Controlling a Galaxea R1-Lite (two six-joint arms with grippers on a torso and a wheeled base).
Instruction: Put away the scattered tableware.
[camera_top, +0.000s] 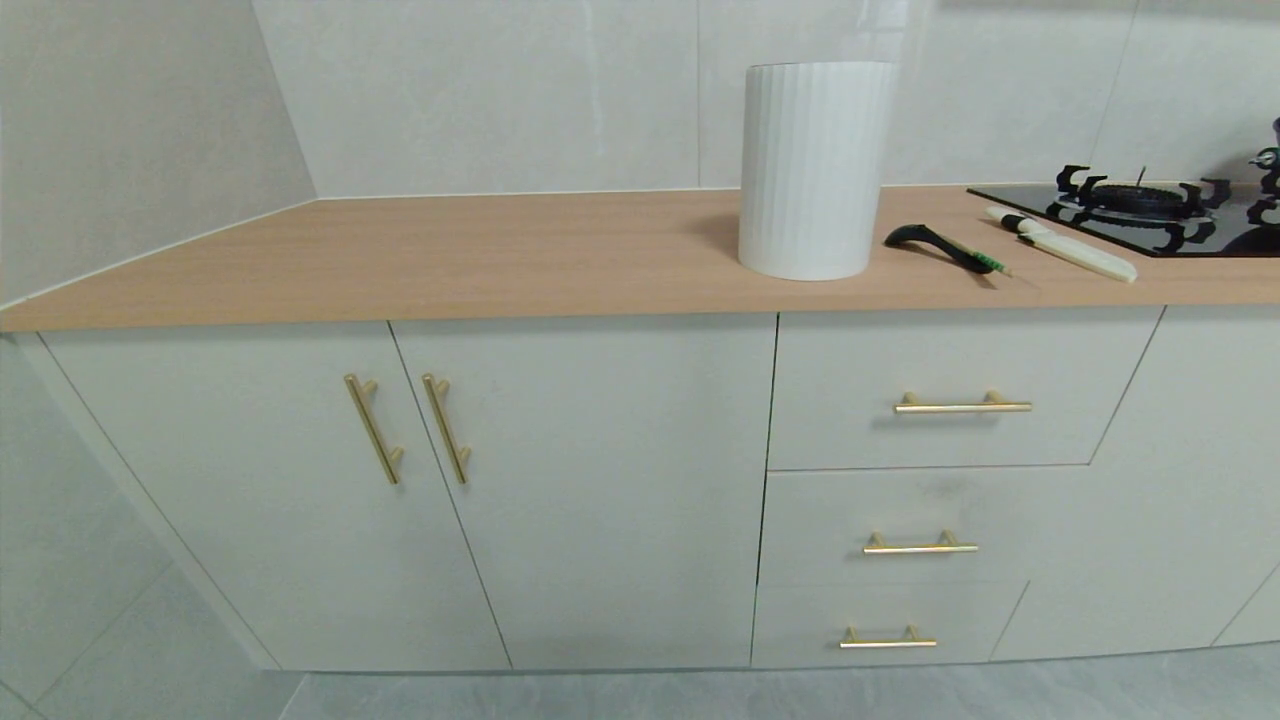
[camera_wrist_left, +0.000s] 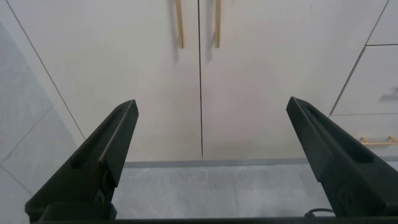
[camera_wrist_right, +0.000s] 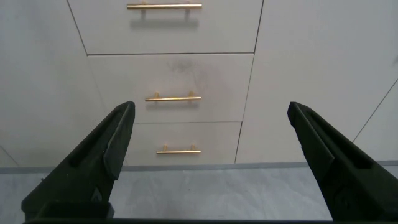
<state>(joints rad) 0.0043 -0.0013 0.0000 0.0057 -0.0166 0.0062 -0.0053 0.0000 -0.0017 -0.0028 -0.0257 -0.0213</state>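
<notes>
Wooden countertop ran along the tiled wall, seen from the head view. Toward its right stood a tall white ribbed container, upright, near the front edge.

Just right of the container lay a black-handled utensil with a green tip, flat on the wood, apart from the container's base. It was possibly a peeler; too small to be sure. Right of that lay a white knife, angled, its handle end near the edge of the gas hob at the far right. Utensil and knife were close but not touching.

Below the counter: double doors on the left with slim gold handles, and a stack of three drawers to their right.

The left wrist view gave the low ground that the head view skimped: the seam of the double doors, both gold handles above it, grey floor at the plinth. The left gripper hung before those doors, jaws spread wide, nothing between them.

The right wrist view faced the drawer stack, all three gold pulls in line. The right gripper sat low in front of it, jaws likewise released and bare, well below the tableware up on the counter.
</notes>
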